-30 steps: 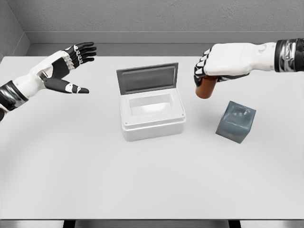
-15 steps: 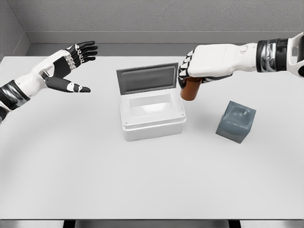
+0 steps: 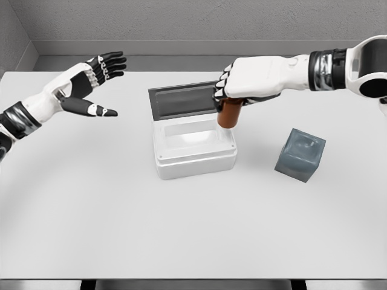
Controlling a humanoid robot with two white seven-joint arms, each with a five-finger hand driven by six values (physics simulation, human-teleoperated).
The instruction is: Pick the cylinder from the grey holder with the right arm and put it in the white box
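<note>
While the near half of the table (image 3: 181, 241) lies bare and pale, the first object met going back is the grey holder (image 3: 300, 154), a tilted dark cube right of centre, standing apart from the rest.

White box (image 3: 193, 152): left of the holder, near the table's middle. Lid (image 3: 184, 100) raised at the far side, roughly upright, dark inner face toward the camera. Interior pale.

Right hand (image 3: 245, 84): arm enters from the right edge and reaches left over the box's far right corner. Fingers curled down around the top of the cylinder (image 3: 229, 115), firm grasp. Cylinder brown-red, upright, hanging below the palm; its lower end sits at the level of the box's right rim, just in front of the lid's right end. Whether it touches the rim cannot be told. Cylinder is well clear of the holder.

Left hand (image 3: 84, 90): far left, raised above the table, palm turned inward, fingers spread and thumb extended, holding nothing. Well apart from the box.
</note>
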